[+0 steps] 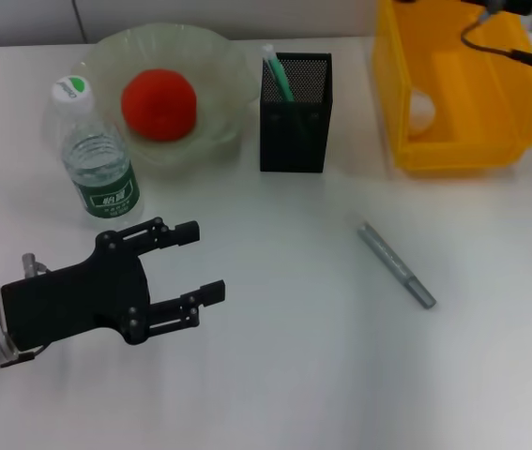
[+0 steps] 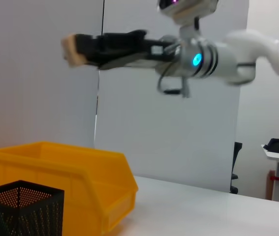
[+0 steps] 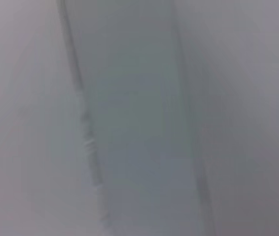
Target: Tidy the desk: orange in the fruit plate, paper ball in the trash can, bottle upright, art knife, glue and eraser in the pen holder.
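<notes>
Jaws spread wide and holding nothing, your left gripper (image 1: 200, 265) hovers at the frame's lower left. Your art knife (image 1: 396, 264) lies right of centre on the table (image 1: 294, 375), below the pen holder (image 1: 295, 114). Your right gripper (image 2: 71, 49) pinches a pale eraser (image 2: 70, 49) above the yellow bin (image 1: 458, 84).

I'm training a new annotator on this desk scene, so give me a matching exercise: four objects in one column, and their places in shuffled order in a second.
Things:
1. orange
2. water bottle
3. grey art knife
4. green-capped stick

Places:
A. in the black mesh pen holder
B. lying flat on the table
C. in the glass fruit plate
D. upright beside the plate

Pairs: 1-C, 2-D, 3-B, 4-A
</notes>
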You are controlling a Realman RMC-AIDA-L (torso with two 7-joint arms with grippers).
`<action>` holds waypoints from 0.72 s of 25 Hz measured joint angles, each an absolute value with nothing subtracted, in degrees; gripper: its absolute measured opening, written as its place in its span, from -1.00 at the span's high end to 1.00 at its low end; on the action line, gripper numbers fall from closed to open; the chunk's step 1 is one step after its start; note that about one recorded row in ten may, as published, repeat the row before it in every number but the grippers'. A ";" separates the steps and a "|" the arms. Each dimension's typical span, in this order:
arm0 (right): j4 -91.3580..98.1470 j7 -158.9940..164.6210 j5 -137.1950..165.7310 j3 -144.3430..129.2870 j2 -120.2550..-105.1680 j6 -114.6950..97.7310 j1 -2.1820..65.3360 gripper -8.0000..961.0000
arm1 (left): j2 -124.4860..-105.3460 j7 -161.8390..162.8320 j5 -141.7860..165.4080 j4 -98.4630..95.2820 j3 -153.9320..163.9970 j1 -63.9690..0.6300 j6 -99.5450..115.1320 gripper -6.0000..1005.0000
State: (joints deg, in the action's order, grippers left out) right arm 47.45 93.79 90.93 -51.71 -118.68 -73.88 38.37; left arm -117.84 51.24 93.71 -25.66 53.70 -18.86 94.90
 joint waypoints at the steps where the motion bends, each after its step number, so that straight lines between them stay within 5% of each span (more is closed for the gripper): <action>1: 43.26 89.46 88.67 -51.88 -119.01 -68.60 39.32 0.36 | -117.85 51.26 93.71 -25.67 53.70 -18.99 94.91 -0.50; 6: 37.56 86.91 88.26 -52.20 -118.87 -65.18 41.68 0.26 | -117.75 51.26 93.71 -25.62 53.70 -19.04 94.92 -0.50; 11: 38.46 88.86 88.27 -52.16 -118.67 -67.15 40.37 -0.23 | -117.69 51.22 93.71 -25.55 53.71 -18.91 94.85 -0.50; 18: 49.62 101.97 96.80 -52.85 -116.82 -74.92 36.39 -0.46 | -117.64 51.25 93.70 -25.64 53.70 -18.81 95.14 -0.50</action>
